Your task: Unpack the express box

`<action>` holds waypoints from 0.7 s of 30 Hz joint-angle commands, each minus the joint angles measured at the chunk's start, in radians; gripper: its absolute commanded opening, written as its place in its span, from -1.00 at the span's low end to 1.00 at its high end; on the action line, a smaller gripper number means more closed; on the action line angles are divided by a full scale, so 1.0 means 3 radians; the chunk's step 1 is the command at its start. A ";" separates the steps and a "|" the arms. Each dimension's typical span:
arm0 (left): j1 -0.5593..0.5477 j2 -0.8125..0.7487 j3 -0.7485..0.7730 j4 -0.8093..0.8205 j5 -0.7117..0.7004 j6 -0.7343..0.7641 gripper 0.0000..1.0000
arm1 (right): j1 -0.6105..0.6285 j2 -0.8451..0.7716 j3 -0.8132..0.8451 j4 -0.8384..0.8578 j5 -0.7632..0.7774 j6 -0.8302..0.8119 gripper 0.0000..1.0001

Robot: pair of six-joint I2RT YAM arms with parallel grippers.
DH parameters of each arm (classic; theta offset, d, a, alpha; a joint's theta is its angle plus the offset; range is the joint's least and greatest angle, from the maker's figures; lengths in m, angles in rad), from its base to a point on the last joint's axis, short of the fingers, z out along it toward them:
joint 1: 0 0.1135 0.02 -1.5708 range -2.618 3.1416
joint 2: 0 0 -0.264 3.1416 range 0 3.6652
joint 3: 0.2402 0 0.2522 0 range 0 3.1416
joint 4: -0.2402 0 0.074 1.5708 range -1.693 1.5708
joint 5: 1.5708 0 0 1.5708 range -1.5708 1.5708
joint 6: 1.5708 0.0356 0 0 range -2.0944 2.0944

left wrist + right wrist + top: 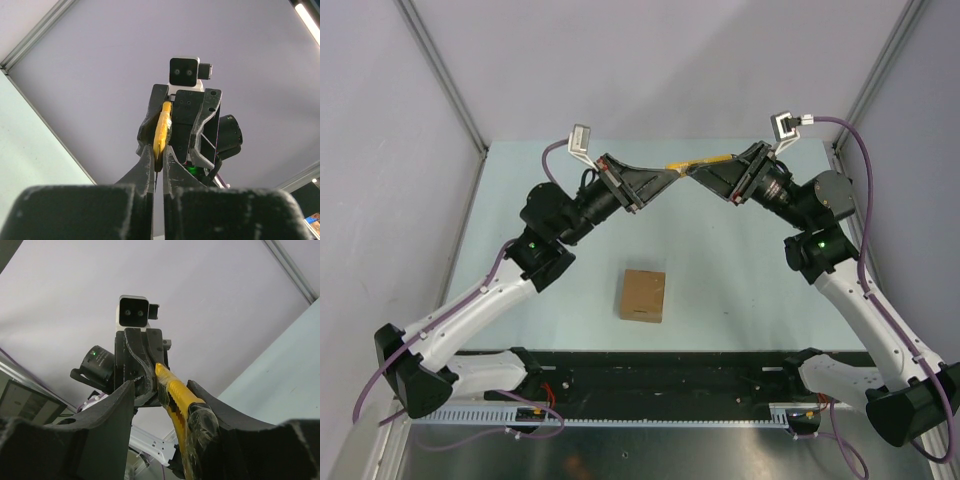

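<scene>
The express box [643,295], a small brown cardboard cube, sits on the table in front of both arms with no gripper near it. Both arms are raised at the far side and meet tip to tip. My left gripper [672,178] [157,150] is shut on the thin front end of a yellow-and-black utility knife [705,160] [162,127]. My right gripper [698,172] [162,385] has its jaws half closed round the knife's handle [185,400]. The handle lies against one finger [225,410], and a gap shows on the other side.
The pale green tabletop [740,280] is bounded by grey walls and metal corner posts [445,85]. A black rail [660,375] with the arm bases runs along the near edge.
</scene>
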 commanded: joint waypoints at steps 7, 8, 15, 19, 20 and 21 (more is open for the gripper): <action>-0.0023 -0.0072 -0.0089 -0.0012 -0.0104 0.0040 -1.00 | 0.0012 -0.0009 0.0175 0.0187 0.0018 -0.0027 -0.19; -0.0018 -0.0072 -0.0099 -0.0012 -0.0104 0.0035 -1.00 | 0.0012 0.0002 0.0175 0.0187 0.0018 -0.0022 -0.23; -0.0018 -0.0082 -0.0120 -0.0012 -0.0119 0.0050 -1.00 | 0.0007 0.0022 0.0175 0.0249 -0.0002 0.0024 -0.90; -0.0018 -0.0093 -0.0115 -0.0012 -0.0099 0.0131 0.35 | 0.0002 0.0022 0.0175 0.0121 0.0039 -0.0062 -1.00; -0.0023 -0.0108 -0.0105 -0.0012 -0.0098 0.0173 0.64 | -0.0003 0.0012 0.0175 0.0096 0.0049 -0.0073 -1.00; -0.0018 -0.0143 -0.0099 -0.0012 -0.0098 0.0229 0.94 | -0.0034 -0.0008 0.0175 0.0080 0.0049 -0.0083 -1.00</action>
